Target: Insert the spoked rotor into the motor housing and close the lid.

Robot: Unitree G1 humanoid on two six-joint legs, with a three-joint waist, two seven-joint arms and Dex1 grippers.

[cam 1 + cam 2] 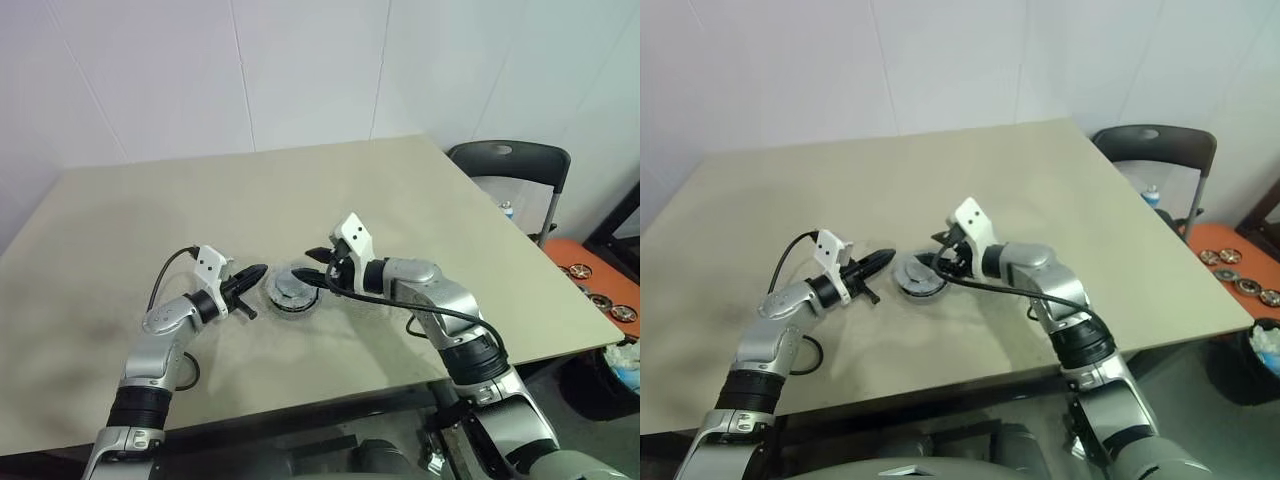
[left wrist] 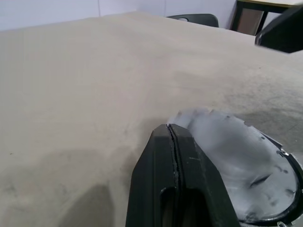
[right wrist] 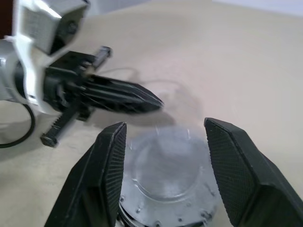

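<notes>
The motor housing (image 1: 291, 293) sits on the beige table (image 1: 250, 200), roughly mid-table & toward the near edge, between the two grippers. A round grey lid (image 3: 165, 165) lies flat on top of it, covering the opening; small screw-like dots show along the housing's rim in the right wrist view, & in the left wrist view the lid's pale top shows a dark rim around it. The spoked rotor can't be made out w/ the lid on, so can't tell where it is. Left gripper (image 1: 258, 272) is just beside the housing on its left side, pointing about level toward it, its two black fingers (image 2: 177, 175) pressed together w/ nothing between them; the tip is close to the housing's edge, but can't tell if it touches. Right gripper (image 3: 165, 130) hangs just over the housing from the right side, angled slightly down, fingers (image 3: 236, 165) spread apart, one on each side of the lid as seen from its wrist cam, not clamped on anything; looks clear of the lid, though contact can't be ruled out. Black cable (image 1: 430, 312) runs along the right forearm. A dark folding chair (image 1: 510, 165) stands past the table's far right corner, & an orange tray (image 1: 600, 285) w/ small round parts sits lower right, well apart from the work.
</notes>
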